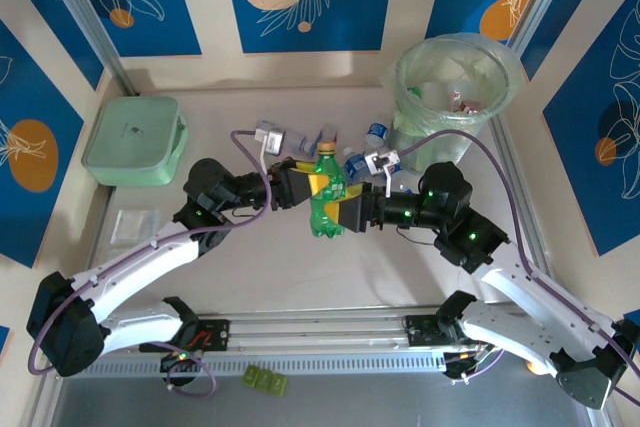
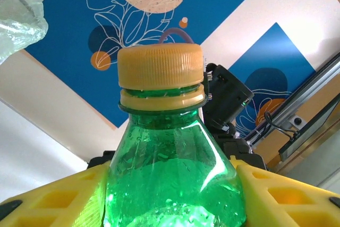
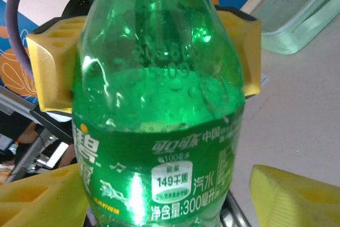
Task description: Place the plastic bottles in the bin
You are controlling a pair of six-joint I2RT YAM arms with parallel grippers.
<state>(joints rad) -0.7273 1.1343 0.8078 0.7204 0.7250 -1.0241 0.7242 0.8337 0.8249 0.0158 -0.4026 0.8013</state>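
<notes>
- Around one green bottle [image 1: 322, 222]: four yellow fingers, two from each arm.
- On the left gripper [image 1: 318, 183]: fingers [image 2: 53, 198] narrow, pressed on both sides of the bottle's shoulder just under the yellow cap [image 2: 160, 66]; a firm hold.
- On the right gripper [image 1: 340, 212]: set wider, straddling the labelled belly lower down; one finger [image 3: 289, 198] clear of the label with a gap showing, the other cut off at the frame edge, contact hard to judge.
- Bottle itself held over the middle of the table between the two arms, well apart from the bin [image 1: 403, 77]; base cut off in both wrist views.
- Loose on the table, just beside the bin's near-left wall: at least four clear bottles [image 1: 375, 134].
- One bin, far right corner, pale green liner; bottles inside, one red label visible, number blurred by the liner.
- One mint-green lidded box [image 1: 135, 139], far left.
</notes>
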